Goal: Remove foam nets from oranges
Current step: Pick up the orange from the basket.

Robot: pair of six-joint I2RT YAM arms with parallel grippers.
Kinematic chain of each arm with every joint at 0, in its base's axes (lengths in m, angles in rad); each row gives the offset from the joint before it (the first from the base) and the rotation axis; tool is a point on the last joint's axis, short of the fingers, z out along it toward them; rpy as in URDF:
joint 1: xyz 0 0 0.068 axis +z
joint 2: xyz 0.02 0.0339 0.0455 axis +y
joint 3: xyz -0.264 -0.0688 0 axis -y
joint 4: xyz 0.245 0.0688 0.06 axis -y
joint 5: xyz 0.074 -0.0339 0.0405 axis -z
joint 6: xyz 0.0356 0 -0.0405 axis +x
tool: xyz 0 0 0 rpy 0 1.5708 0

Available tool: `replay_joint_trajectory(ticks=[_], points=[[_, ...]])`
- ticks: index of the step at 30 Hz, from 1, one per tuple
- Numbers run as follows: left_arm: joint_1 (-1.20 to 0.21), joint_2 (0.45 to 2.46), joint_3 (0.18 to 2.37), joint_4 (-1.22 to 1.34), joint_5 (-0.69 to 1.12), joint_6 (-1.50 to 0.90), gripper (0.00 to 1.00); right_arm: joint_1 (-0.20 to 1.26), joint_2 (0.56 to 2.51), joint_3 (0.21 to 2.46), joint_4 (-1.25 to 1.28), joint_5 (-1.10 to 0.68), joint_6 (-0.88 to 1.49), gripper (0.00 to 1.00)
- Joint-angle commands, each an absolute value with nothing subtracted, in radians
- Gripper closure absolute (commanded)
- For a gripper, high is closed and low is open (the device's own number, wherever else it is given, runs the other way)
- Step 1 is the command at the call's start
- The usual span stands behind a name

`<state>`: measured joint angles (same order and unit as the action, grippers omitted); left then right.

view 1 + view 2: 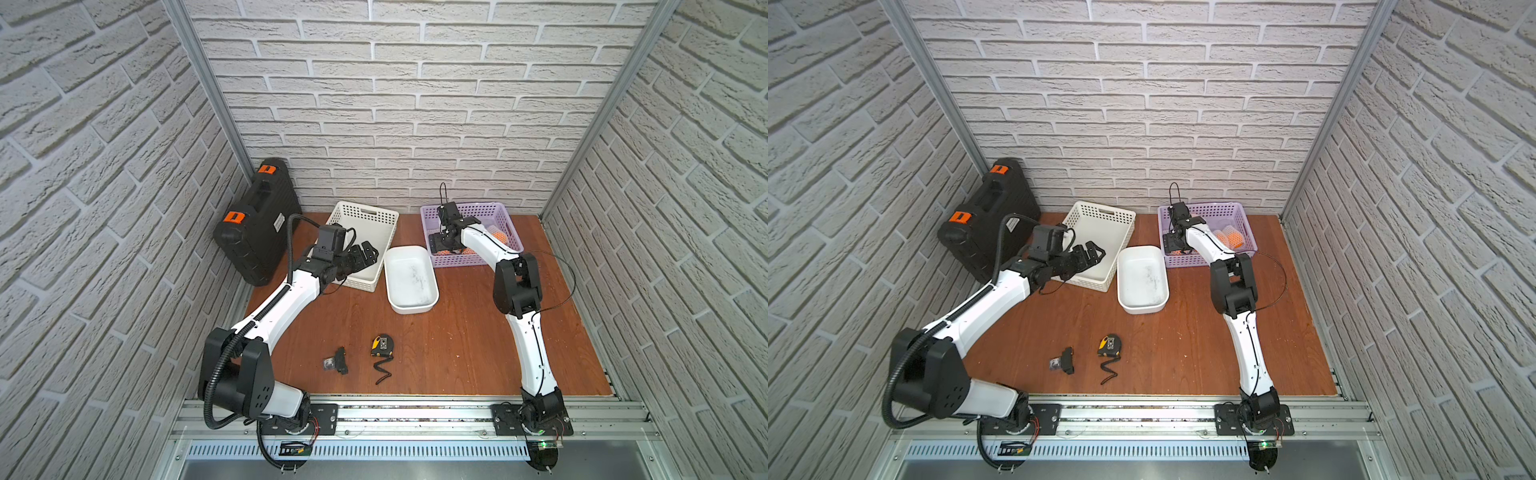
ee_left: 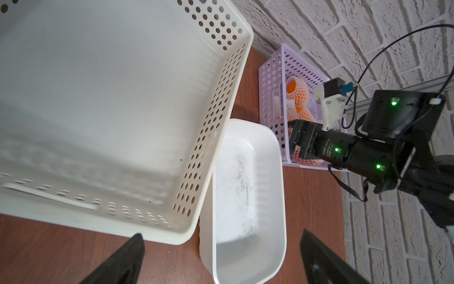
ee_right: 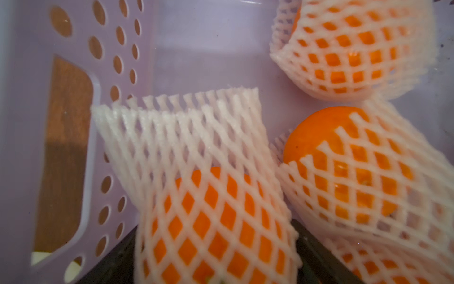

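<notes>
Wood tabletop. Tape measure (image 1: 382, 345) and a small black part (image 1: 338, 360) are seen near the front edge, not involved.

Further in, the left gripper (image 1: 369, 254) is held over the white perforated basket (image 1: 361, 210), jaws spread wide, nothing held. Little risk is judged here. The arm is stretched low and forward.

A white tub (image 1: 432, 286) is set between the two baskets.

At the back, the right gripper (image 3: 213, 250) is placed with a jaw on either side of a foam net (image 3: 186, 137) with its orange (image 3: 204, 216) inside. Whether it is pressed yet cannot be told.

Risks judged:
- The round fruit could be squeezed out sideways by an off-centre pinch.
- The neighbouring netted oranges (image 3: 344, 159), just beside, could be snagged and dragged.
- The purple basket (image 1: 469, 261) wall could be struck by the finger nearest it.

The forearm is dipped from a raised elbow, wrist pointed down into the basket.
</notes>
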<state>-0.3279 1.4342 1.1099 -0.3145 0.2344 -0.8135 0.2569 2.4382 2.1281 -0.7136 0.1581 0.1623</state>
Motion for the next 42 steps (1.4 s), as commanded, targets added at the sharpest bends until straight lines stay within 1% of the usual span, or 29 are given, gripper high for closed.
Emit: replay_joint_trajectory(ticks=[1,5,7,11,17,24,28,32,37,42], points=[[-0.332,1.444,1.132,-0.279,0.253,-0.818,0.02,0.255,2.477,2.134,-0.801,0.133,0.138,0.15],[-0.332,1.446,1.132,-0.278,0.255,-0.821,0.02,0.255,2.455,2.114,-0.782,0.132,0.129,0.20],[-0.333,1.449,1.132,-0.276,0.257,-0.824,0.02,0.254,2.436,2.097,-0.757,0.135,0.126,0.25],[-0.333,1.453,1.132,-0.273,0.259,-0.827,0.02,0.255,2.371,2.042,-0.677,0.118,0.118,0.34],[-0.331,1.451,1.129,-0.260,0.265,-0.833,0.02,0.255,2.261,1.968,-0.588,0.106,0.085,0.43],[-0.332,1.443,1.116,-0.196,0.329,-0.854,0.02,0.255,2.130,1.897,-0.511,0.035,0.057,0.47],[-0.333,1.424,1.100,-0.134,0.381,-0.870,0.02,0.255,2.069,1.890,-0.539,0.017,0.050,0.48],[-0.345,1.410,1.094,-0.083,0.442,-0.889,0.02,0.258,1.943,1.854,-0.609,-0.147,0.015,0.48],[-0.388,1.406,1.095,-0.017,0.538,-0.922,0.02,0.278,1.736,1.673,-0.583,-0.341,0.009,0.47],[-0.442,1.405,1.101,0.067,0.639,-0.991,0.02,0.319,1.605,1.583,-0.614,-0.444,-0.011,0.45]])
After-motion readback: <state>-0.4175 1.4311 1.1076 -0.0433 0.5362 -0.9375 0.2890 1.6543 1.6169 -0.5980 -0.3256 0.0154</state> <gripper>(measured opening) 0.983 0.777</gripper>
